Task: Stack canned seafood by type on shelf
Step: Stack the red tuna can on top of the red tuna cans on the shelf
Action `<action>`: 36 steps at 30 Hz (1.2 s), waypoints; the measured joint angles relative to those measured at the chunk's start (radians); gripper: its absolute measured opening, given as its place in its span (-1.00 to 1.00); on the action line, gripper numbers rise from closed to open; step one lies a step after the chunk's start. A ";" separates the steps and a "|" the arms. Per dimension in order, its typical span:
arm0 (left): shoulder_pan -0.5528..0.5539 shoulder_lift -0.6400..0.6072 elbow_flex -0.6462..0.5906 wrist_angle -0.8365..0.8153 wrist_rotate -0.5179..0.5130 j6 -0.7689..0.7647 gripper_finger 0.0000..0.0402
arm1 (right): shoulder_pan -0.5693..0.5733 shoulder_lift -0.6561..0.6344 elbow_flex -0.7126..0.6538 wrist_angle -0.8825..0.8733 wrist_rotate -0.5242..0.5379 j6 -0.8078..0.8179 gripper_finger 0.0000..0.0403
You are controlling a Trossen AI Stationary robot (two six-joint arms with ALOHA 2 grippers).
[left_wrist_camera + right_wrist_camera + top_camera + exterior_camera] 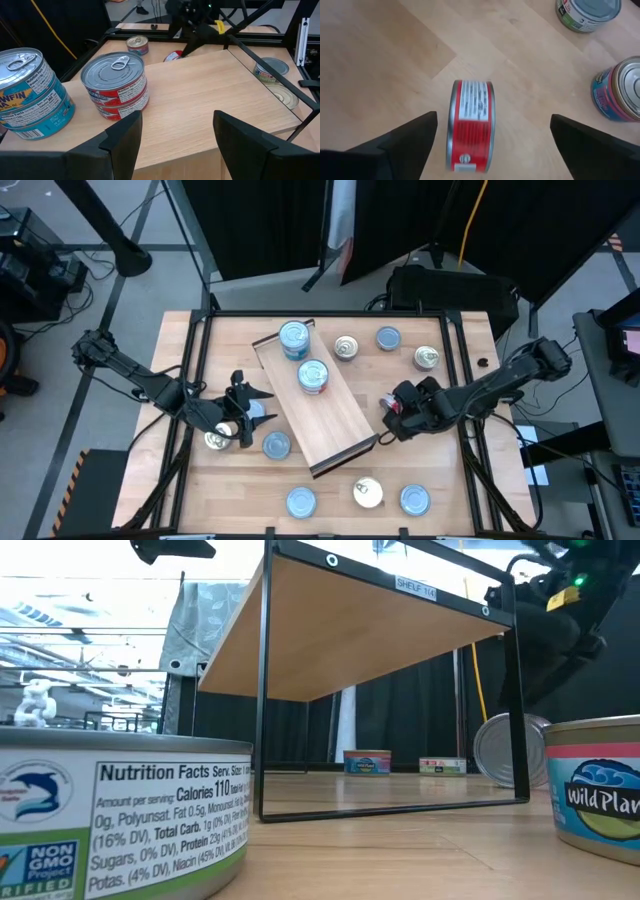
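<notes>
Shelf (322, 412) carrying two tin stacks (303, 356); L gripper (243, 408) hovering beside it, fingers spread; R gripper (492, 142) spread, straddling red tin (470, 125) standing on edge.

The shelf (325, 412), a long light-wood board, is set diagonally. Two stacks of tins are seen on its far end: a blue-labelled stack (294, 338) and a red-labelled stack (313, 375). A red tin (470, 125) is stood on edge beside the shelf.

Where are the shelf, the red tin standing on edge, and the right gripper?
shelf (330, 415), high view, bare board.
red tin (470, 125), right wrist view, label side.
right gripper (388, 420), high view, between fingertips.
</notes>
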 joint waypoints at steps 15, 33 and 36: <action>0.000 0.000 0.000 -0.001 0.000 0.000 0.22 | -0.034 0.091 0.000 0.022 -0.088 -0.030 0.51; 0.000 0.000 0.000 -0.010 0.000 0.000 0.22 | -0.068 0.052 0.001 0.092 -0.136 -0.224 -0.42; 0.000 0.000 0.000 -0.010 0.000 0.001 0.22 | -0.068 0.007 0.053 0.041 -0.134 -0.278 -0.38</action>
